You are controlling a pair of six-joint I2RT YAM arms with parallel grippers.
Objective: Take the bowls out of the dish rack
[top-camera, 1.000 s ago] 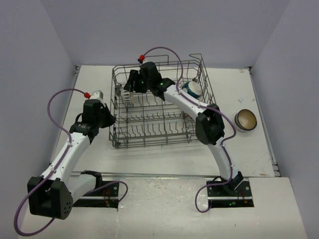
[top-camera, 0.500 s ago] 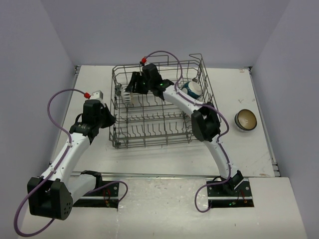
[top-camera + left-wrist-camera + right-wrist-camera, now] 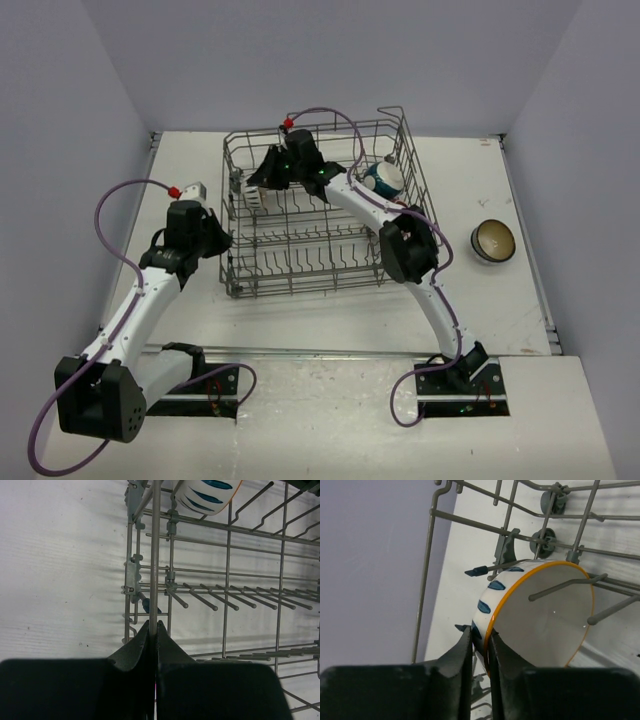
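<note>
The grey wire dish rack (image 3: pixel 322 283) stands mid-table. My right gripper (image 3: pixel 260 183) reaches into its back left corner and is shut on the rim of the white bowl with dark blue stripes and an orange edge (image 3: pixel 253 198). In the right wrist view the jaws (image 3: pixel 480 636) pinch that bowl's (image 3: pixel 542 612) wall among the tines. A teal-white bowl (image 3: pixel 386 178) sits in the rack's back right. My left gripper (image 3: pixel 221 238) is shut on the rack's left side wire (image 3: pixel 154 555); the striped bowl (image 3: pixel 207 492) shows beyond it. The patterned bowls are visible.
A dark brown bowl with a cream inside (image 3: pixel 493 241) stands on the table right of the rack. Rows of upright tines (image 3: pixel 227 597) and raised wire sides (image 3: pixel 426 565) surround the held bowl. Grey walls close in the table at the back and sides.
My right arm's elbow has shifted left and its wrist has edged toward the front right, staying on the striped bowl. The left arm has not moved.
</note>
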